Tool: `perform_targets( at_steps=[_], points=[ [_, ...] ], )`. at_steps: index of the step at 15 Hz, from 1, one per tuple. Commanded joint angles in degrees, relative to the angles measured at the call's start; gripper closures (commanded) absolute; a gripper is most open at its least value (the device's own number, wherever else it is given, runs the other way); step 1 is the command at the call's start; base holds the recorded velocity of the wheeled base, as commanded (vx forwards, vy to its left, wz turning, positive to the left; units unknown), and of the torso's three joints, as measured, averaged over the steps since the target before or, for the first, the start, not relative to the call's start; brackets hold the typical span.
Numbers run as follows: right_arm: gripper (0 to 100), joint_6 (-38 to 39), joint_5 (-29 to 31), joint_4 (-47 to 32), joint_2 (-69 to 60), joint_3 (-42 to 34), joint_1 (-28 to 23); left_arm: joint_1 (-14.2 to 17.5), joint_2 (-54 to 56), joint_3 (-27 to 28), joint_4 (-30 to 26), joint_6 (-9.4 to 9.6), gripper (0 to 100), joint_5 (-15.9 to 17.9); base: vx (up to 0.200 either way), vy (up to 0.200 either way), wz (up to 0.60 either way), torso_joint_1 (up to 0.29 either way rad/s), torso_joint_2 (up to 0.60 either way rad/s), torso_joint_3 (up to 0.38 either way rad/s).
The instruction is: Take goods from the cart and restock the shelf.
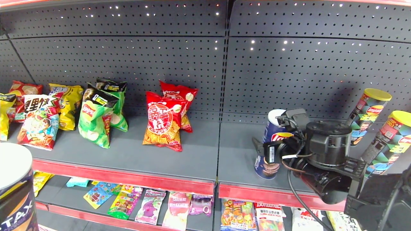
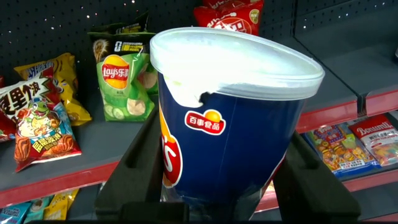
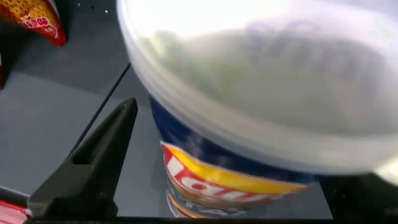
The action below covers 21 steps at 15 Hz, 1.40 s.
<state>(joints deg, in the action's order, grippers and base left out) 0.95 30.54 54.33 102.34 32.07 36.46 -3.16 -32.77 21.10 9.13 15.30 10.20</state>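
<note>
At the shelf's (image 1: 192,160) four o'clock, our right gripper (image 1: 268,152) gapes around a chip canister (image 1: 273,131). We should withdraw cleanly next; our left gripper (image 2: 222,163) clutches a second canister (image 2: 242,124).

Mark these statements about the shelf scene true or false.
1. The left tool grips a dark blue cylindrical canister with a white lid. True.
2. Two yellow-lidded patterned canisters stand tilted at the right end of the grey upper shelf. True.
3. The two red snack bags lie on the lower shelf. False: they stand on the upper shelf.
4. The blue canister at the right tool lies on its side. False: it stands on its base.
</note>
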Motion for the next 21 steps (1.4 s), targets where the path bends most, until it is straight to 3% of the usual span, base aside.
perform_targets(
  at_steps=[1, 9, 16, 21],
  points=[
    [0, 0.0, 0.1, 0.2, -1.0, -0.5, 0.0, 0.0, 0.0, 0.0, 0.0, -0.01, 100, 0.0, 0.0, 0.0, 0.0, 0.0, 0.0, 0.0],
    [0, 0.1, 0.2, 0.2, -6.7, -5.4, 0.1, 0.0, 0.0, -0.7, 0.0, -0.01, 100, 0.2, 0.0, 0.0, 0.0, 0.0, 0.0, 0.0],
    [0, 0.8, -0.1, 0.1, -13.9, -9.4, 4.6, 0.0, -0.6, -0.6, 0.1, -0.01, 100, 0.3, 0.0, 0.0, 0.0, 0.0, 0.0, 0.0],
    [0, 0.7, -4.7, 0.1, -21.2, -13.2, 5.1, -0.1, -0.7, -1.0, 0.0, -0.01, 100, 1.1, 0.0, 0.0, 0.0, 0.0, 0.0, 0.0]
  ],
)
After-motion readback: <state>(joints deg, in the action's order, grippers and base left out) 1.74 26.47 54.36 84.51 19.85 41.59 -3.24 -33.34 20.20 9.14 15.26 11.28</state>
